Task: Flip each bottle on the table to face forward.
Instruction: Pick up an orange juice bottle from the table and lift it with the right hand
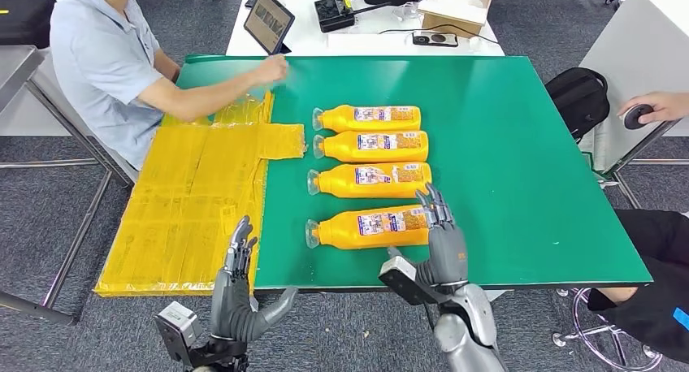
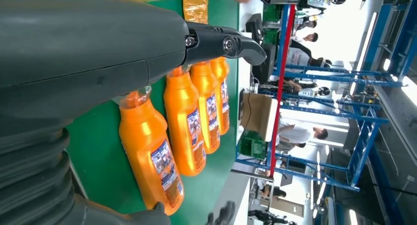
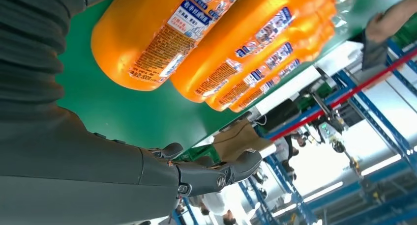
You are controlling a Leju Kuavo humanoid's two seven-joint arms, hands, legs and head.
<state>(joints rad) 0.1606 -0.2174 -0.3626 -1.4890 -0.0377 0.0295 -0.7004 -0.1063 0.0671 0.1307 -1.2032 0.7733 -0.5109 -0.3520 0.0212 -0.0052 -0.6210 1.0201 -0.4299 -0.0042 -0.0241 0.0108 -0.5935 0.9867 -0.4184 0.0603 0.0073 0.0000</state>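
Observation:
Several orange bottles lie on their sides in a column on the green table, clear caps pointing left. The nearest bottle lies close to the front edge. My right hand hovers open by that bottle's base end, its fingers reaching over the bottle's right end. Beyond it lie the second bottle and the third bottle. My left hand is open at the table's front edge, left of the nearest bottle's cap, holding nothing.
A yellow plastic sheet covers the table's left part. A seated person reaches a hand onto the table's far left. Another person's hand rests at the right. A white table behind carries a tablet and a cardboard box.

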